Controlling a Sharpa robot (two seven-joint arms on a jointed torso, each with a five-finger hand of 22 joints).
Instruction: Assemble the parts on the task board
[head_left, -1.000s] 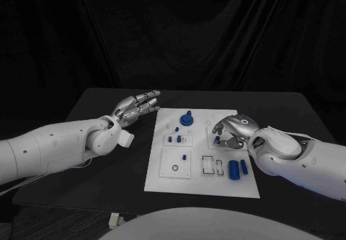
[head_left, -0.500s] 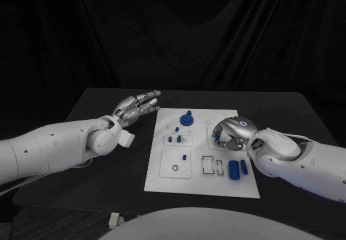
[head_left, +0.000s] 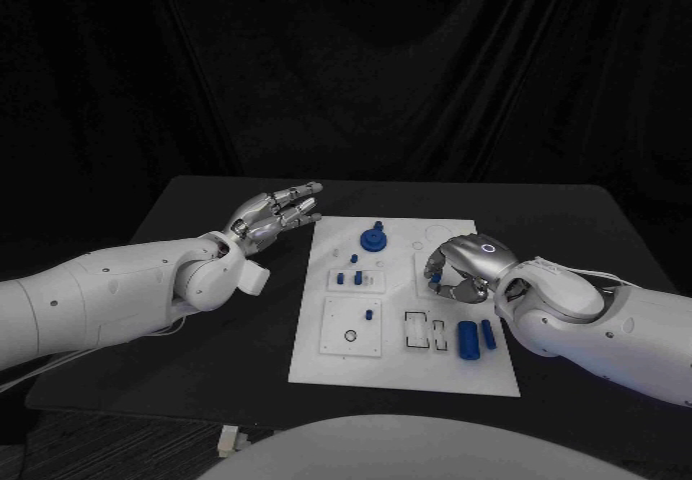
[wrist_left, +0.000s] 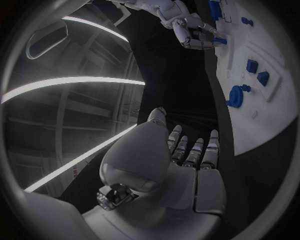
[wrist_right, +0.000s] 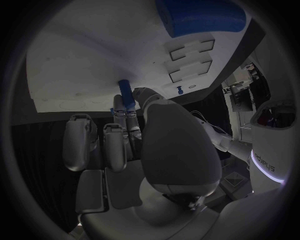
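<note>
My right hand (head_left: 459, 266) pinches a small blue cylindrical peg (wrist_right: 127, 94) above the white plastic task board (head_left: 325, 368); my left hand (head_left: 277, 213) hovers beside the board, fingers spread, holding nothing.

Dim scene, black backdrop. Task board (head_left: 404, 350) is the brightest surface, lit from above. Wrist views: strong fisheye bending, dark vignette; ceiling light strips glare in the left one.

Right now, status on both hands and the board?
Left hand open beside task board. Right hand pinching a small blue peg over the board. Nothing in the way.
</note>
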